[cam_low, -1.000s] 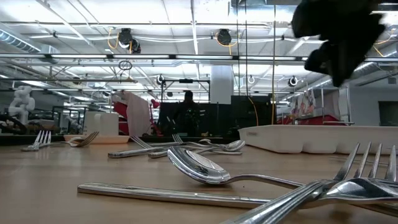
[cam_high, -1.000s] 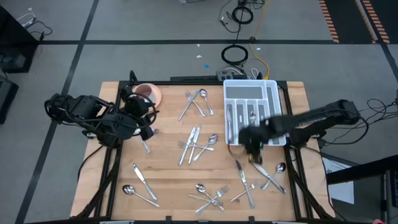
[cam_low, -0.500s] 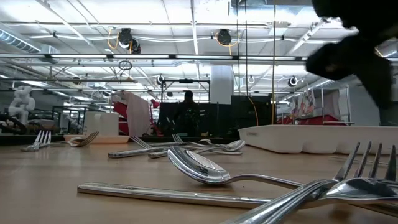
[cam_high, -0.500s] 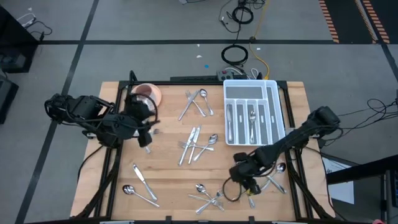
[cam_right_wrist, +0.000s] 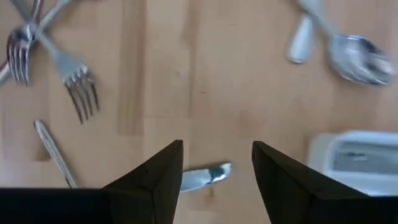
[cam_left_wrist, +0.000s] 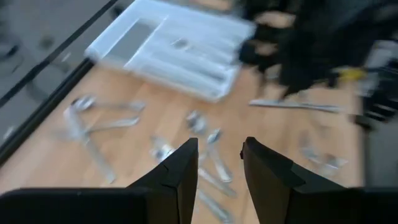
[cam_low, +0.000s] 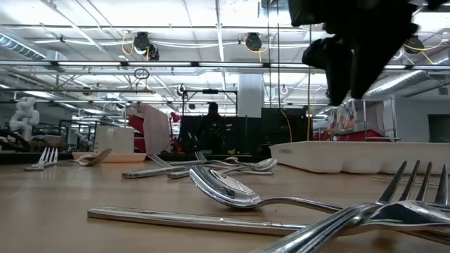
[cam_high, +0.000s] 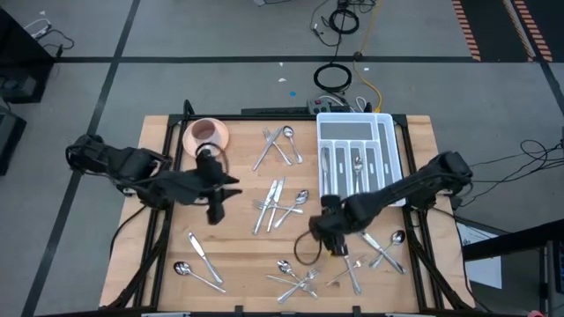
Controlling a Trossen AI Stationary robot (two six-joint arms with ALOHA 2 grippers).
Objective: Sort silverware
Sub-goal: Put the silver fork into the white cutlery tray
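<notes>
Two claws empty: my right claw [cam_high: 328,231] has swung off the tray [cam_high: 385,132], open over a knife [cam_right_wrist: 205,176]; left claw [cam_high: 216,201] gapes too.

A large industrial lab or workshop hall is shown. A wooden worktop [cam_high: 238,255] is set on a grey concrete floor [cam_high: 88,79] marked with dark lines and hazard striping [cam_high: 467,26]. Cables [cam_high: 335,77] are coiled beyond its far edge. Exposed ceiling trusses [cam_low: 176,42] and shelving are seen behind.
</notes>
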